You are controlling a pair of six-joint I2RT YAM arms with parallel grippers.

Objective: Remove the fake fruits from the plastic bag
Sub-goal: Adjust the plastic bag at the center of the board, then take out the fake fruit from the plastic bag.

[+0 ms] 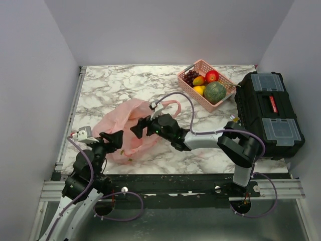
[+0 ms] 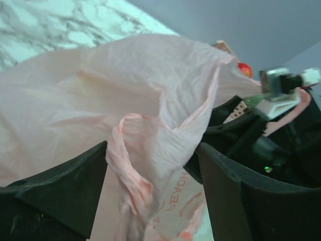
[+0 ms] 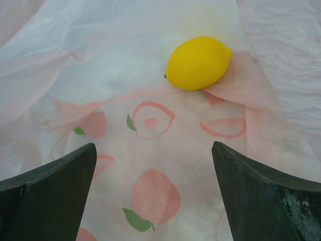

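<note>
The left gripper (image 2: 153, 145) stood with its jaws parted. A twisted fold of the pink plastic bag (image 2: 100, 90) hung loose between them and brushed the 9 o'clock finger, but nothing was pinched. It sat at the bag's near-left edge, probably to lift or steady the film so the other arm could reach in.

The right gripper (image 3: 154, 146) was spread wide and empty over the peach-printed film. A yellow lemon (image 3: 198, 63) lay ahead at 1 o'clock, clear of both fingers. That wide stance suited a round fruit, since the jaws could straddle it on an advance. A pink fold was tucked under the lemon's 4 o'clock side, so closing there could catch plastic as well.

Overhead, the bag lay at 8 o'clock on the marble table (image 1: 115, 83). The left arm met it from 7 o'clock and the right reached across from 4 o'clock. The pink lattice basket (image 1: 220, 98) at 1 o'clock held the grape bunch (image 1: 190, 76), red apple (image 1: 211, 76), green melon (image 1: 214, 92) and two yellow-orange fruits, well apart from the bag. A black toolbox (image 1: 268, 113) sat at 3 o'clock.

The overhead view did not show the lemon; only the right wrist camera did. Only the left wrist camera showed the loose fold between its jaws. No view showed whether the bag held more fruit.
</note>
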